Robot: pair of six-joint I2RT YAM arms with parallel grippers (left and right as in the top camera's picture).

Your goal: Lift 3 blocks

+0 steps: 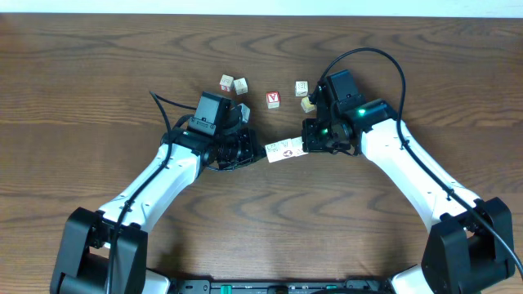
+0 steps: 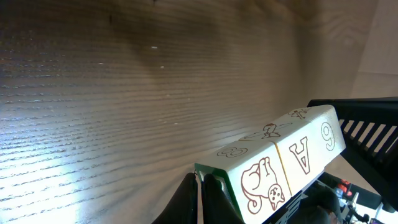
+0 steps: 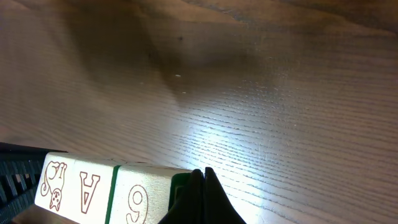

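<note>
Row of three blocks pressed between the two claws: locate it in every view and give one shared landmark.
Overhead: row of three blocks at centre.
Left wrist: the row is lower right, slanting up to the right.
Right wrist: the row is at the bottom left edge.
Shared landmark: the letter A printed mid-row, in both wrist views; unreadable overhead.

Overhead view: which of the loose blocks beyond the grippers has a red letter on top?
The lone block in the middle, its top bearing a red letter. The pair on the left arm side and the pair by the right arm show none.
</note>
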